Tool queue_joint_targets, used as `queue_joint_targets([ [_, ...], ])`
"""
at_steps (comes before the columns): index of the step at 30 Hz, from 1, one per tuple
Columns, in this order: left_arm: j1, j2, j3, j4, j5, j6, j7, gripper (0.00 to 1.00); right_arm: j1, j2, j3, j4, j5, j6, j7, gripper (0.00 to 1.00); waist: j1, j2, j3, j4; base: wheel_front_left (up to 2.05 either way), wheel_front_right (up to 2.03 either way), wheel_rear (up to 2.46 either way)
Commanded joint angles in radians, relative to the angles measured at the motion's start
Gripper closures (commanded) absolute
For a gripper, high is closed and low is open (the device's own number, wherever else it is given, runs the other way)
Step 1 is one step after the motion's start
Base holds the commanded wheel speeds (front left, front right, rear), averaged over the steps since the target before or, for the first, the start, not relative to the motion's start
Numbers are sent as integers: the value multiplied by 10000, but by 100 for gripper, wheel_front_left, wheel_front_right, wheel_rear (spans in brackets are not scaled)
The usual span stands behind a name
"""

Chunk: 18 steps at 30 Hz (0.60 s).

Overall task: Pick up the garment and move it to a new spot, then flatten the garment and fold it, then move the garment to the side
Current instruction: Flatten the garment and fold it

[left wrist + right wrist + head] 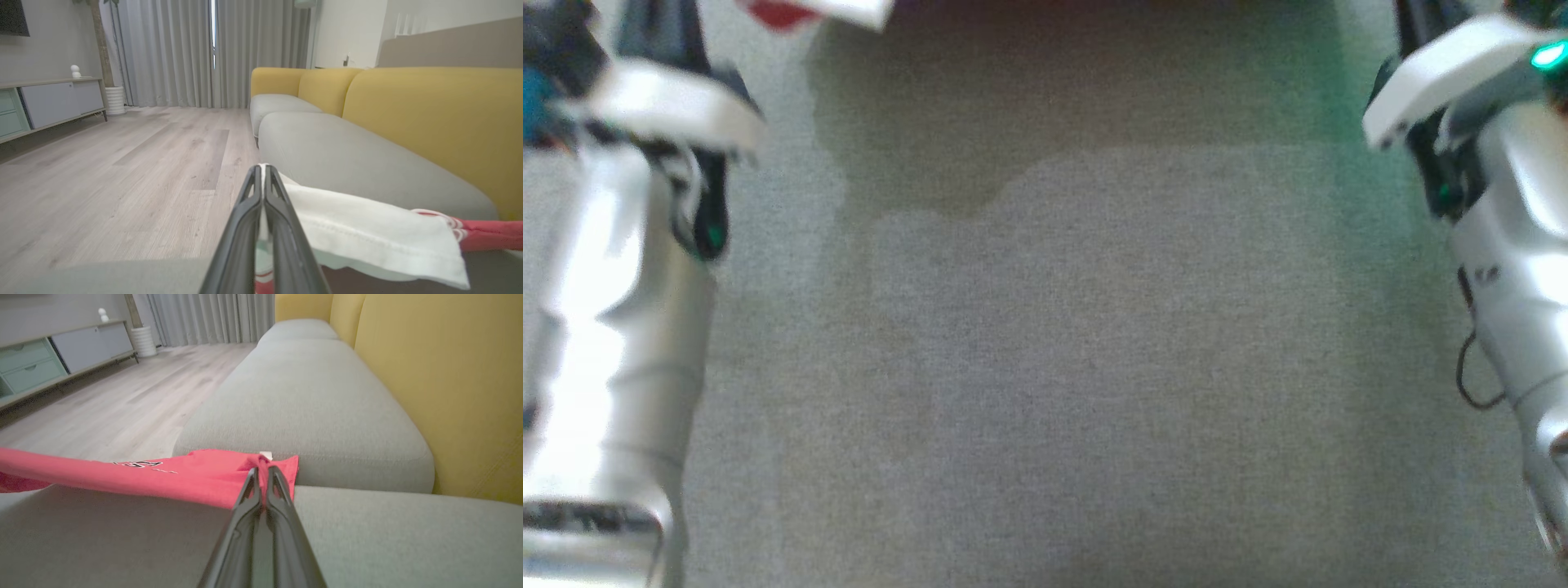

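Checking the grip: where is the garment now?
In both wrist views the garment is stretched between the left gripper and right gripper, both shut on it, above the grey sofa seat.

Garment [163, 475]: I am logging one piece, mostly red cloth, carrying black-and-white lettering [137, 463] and a white section [367, 232] with a stitched hem.

Condition: it is hanging unfolded, stretching out in a fairly taut band rather than bunching in a heap.

Position: it is being held up over the grey sofa cushion [318, 396], casting a shadow on the seat beneath it.

Hold points: the right gripper [261, 471] is pinching a gathered red edge beside a small white tag. The left gripper [261, 171] is pinching the white hem, with red, white-striped trim trailing beyond it.
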Motion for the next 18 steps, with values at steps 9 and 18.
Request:
queue_joint_targets([
  [9,2979,881,-544,-1193,555,-9,-207,100,1736,-1018,2743,-1062,1967,65,1597,100,1,0,-1481,-50,0,0,0],
  [18,5526,1198,-569,-2693,273,349,358,100,3078,-2001,4423,-2431,3589,65,2639,100,1,0,-2709,-284,0,0,0],
])
